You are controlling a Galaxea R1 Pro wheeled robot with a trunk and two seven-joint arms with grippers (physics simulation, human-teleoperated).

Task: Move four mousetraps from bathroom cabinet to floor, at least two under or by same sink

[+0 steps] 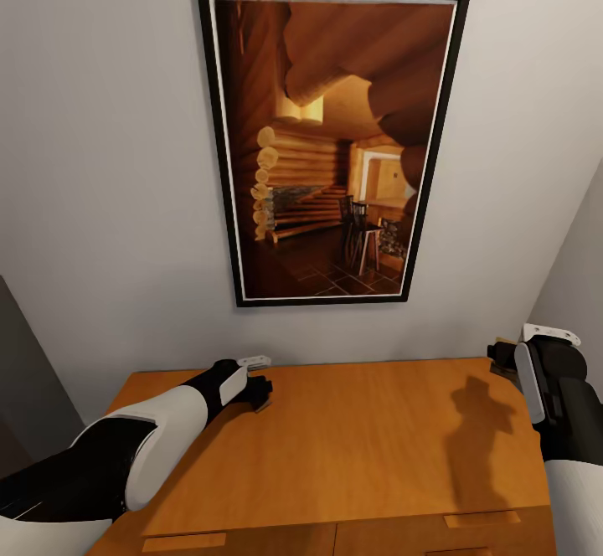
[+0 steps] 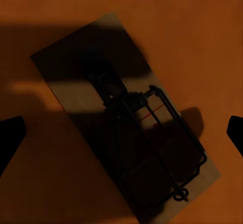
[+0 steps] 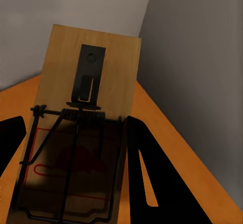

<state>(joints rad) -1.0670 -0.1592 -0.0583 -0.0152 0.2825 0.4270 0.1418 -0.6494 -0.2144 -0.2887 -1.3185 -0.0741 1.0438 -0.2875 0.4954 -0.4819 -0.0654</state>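
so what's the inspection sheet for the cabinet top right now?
Surface: orange-brown cabinet top, flat.
Job's things: one mousetrap flat on the top at rear left; second mousetrap tilted up at the rear right corner.
Clutter: nothing seen.
Grippers: left gripper open, fingers either side of the flat trap; right gripper looks shut on the second mousetrap.
Cables: nothing seen.
Surroundings: grey wall with framed picture.

The right wrist view's bottom edge crops a mousetrap (image 3: 76, 148); the cabinet (image 1: 360, 447) front is cropped below.
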